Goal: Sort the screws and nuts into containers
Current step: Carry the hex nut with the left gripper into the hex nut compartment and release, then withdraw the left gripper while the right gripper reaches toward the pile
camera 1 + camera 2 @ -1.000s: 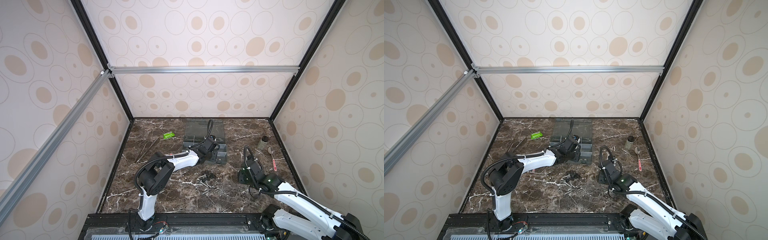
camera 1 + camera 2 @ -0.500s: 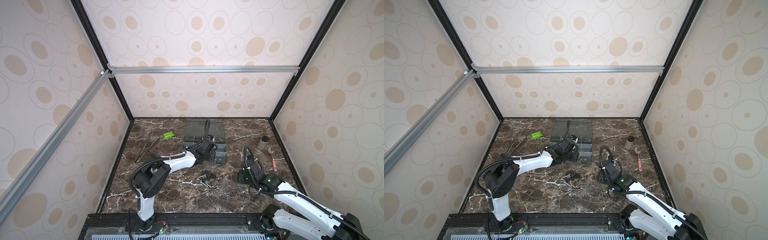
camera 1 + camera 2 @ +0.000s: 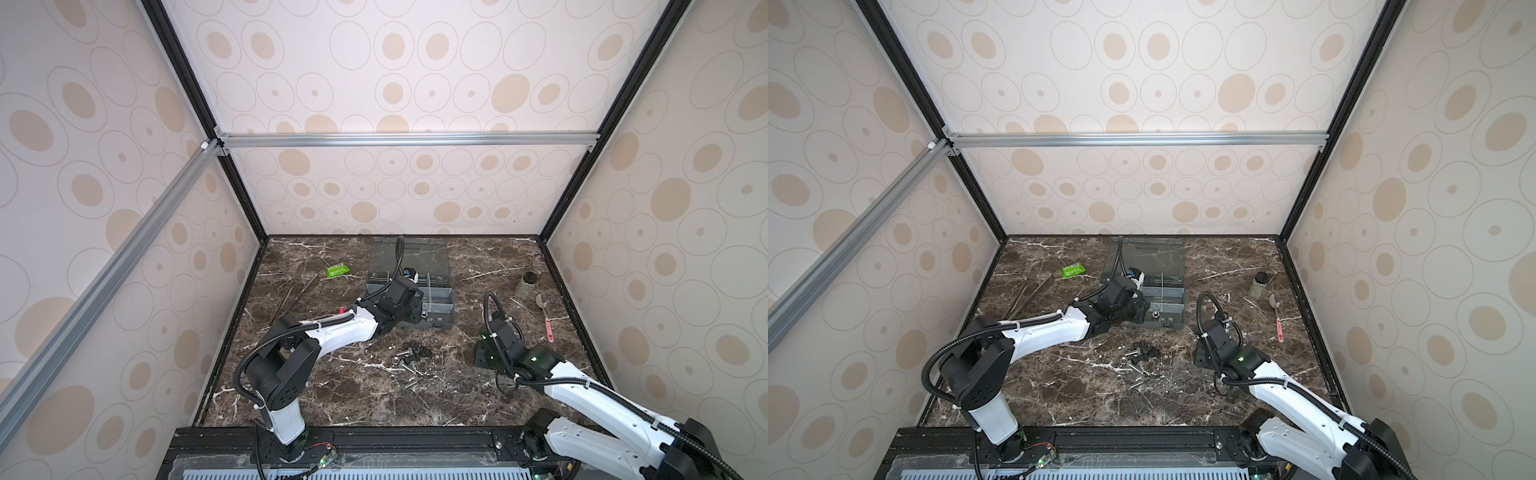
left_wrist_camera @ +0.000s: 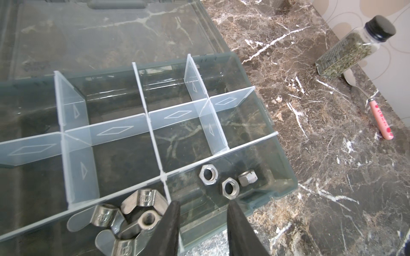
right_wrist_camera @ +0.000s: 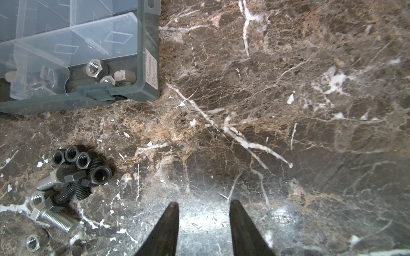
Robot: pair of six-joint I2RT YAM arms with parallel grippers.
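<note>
Left jaws: we see them a little open, empty, over the box (image 4: 266, 195) with nuts (image 4: 247, 177).
Right jaws: a little open, empty, above the counter (image 5: 266, 110), near screws (image 5: 56, 219).

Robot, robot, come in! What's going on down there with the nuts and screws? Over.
Left gripper open, empty, above three hex nuts in the box. Right gripper open, over marble table. Screw-and-nut pile unsorted on table. Nothing blocking.

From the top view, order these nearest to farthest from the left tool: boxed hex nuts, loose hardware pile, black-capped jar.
1. Boxed hex nuts, directly beneath the left tool.
2. Loose hardware pile, just in front, mid-scene.
3. Black-capped jar, far right.
</note>
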